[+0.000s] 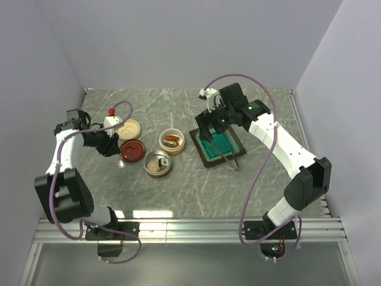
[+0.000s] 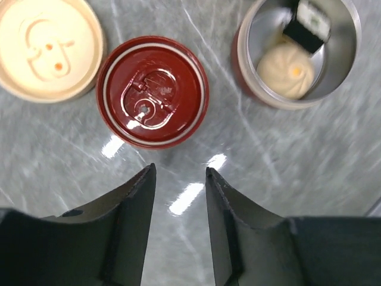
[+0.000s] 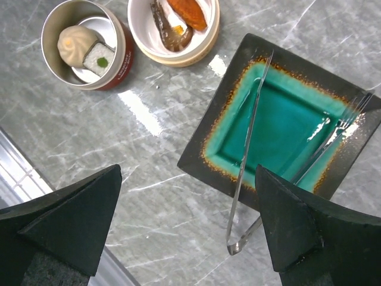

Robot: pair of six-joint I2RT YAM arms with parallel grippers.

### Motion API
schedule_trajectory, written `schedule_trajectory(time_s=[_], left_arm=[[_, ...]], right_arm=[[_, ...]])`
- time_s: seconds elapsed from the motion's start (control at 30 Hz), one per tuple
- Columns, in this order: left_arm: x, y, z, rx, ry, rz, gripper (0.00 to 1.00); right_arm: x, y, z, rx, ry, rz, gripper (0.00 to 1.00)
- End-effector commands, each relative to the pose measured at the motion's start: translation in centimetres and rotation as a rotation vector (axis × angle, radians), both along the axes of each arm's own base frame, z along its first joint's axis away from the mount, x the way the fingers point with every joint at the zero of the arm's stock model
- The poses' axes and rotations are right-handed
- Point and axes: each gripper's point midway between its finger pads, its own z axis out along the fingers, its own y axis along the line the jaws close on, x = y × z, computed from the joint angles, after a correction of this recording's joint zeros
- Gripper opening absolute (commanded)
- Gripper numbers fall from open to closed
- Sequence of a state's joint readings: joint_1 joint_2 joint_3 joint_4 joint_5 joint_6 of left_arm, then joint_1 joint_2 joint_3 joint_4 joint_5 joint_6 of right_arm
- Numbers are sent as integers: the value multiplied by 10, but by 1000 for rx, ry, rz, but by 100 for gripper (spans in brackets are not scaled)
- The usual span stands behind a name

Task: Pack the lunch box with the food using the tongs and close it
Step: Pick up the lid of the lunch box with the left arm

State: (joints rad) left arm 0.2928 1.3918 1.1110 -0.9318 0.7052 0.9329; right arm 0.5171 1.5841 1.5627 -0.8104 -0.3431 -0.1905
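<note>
Right claw (image 3: 187, 179) wide open, empty, over slim metal tongs (image 3: 252, 137) across teal tray (image 3: 221, 102): probably light, stiff, slippery; I'd pinch both arms midway. Left claw (image 2: 180, 173) part-open, empty.

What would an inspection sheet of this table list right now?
Surface: grey marbled table, glare patches.
Job's things: tongs lie across the teal tray; bun and white cube in the steel container; orange-red piece and brown piece in the cream container; red lid and cream lid off, beside them.
Clutter: nothing seen.
Grippers: left gripper part open, empty, near red lid; right gripper wide open, empty, over tray edge.
Cables: purple cables hang in loose loops.
Surroundings: plain pale walls.
</note>
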Motion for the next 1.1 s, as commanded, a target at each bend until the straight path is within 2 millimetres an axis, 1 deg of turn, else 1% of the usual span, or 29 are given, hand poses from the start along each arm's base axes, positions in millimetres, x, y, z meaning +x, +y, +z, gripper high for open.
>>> schedule_trajectory(time_s=[0.0, 0.07, 0.13, 0.2, 0.23, 0.27, 0.3, 0.33, 0.37, 0.5, 0.63, 0.7, 0.8, 0.87, 0.93, 1.07], left_arm=[[1, -4, -6, 34, -57, -225, 44], [-1, -2, -18, 61, -56, -282, 45], [-2, -1, -26, 88, -64, -332, 45], [-3, -4, -35, 94, -81, -389, 45], [1, -3, -37, 110, -101, -408, 45], [0, -4, -44, 127, -96, -427, 45], [2, -7, -47, 141, -105, -449, 45], [7, -7, -49, 164, -128, -462, 45], [7, -6, -54, 187, -126, -475, 46], [8, -15, -70, 234, -96, -549, 47], [16, -18, -76, 236, -106, -568, 48], [17, -21, -81, 236, -95, -585, 48], [13, -24, -91, 244, -67, -619, 49], [10, -22, -100, 267, -45, -631, 49], [10, -19, -107, 286, -39, -635, 46], [9, -14, -118, 306, -9, -634, 43]], right_arm=[[-5, 0, 26, 46, -30, -2, 100], [-4, -1, 24, 40, -29, -6, 100], [-2, -3, 21, 34, -23, -13, 100], [-1, -5, 20, 27, -18, -16, 100], [-1, -5, 20, 21, -17, -15, 100], [-1, -8, 19, 14, -17, -21, 100], [0, -10, 21, 12, -22, -28, 100], [0, -13, 22, 13, -25, -35, 100], [-1, -15, 22, 12, -27, -38, 100], [1, -25, 24, 6, -41, -65, 100], [7, -39, 32, -5, -66, -101, 100], [8, -42, 36, 4, -63, -108, 100], [10, -46, 35, 8, -53, -116, 100], [10, -48, 32, 4, -49, -119, 100], [9, -47, 28, 1, -38, -119, 100], [9, -48, 26, 6, -29, -120, 100]])
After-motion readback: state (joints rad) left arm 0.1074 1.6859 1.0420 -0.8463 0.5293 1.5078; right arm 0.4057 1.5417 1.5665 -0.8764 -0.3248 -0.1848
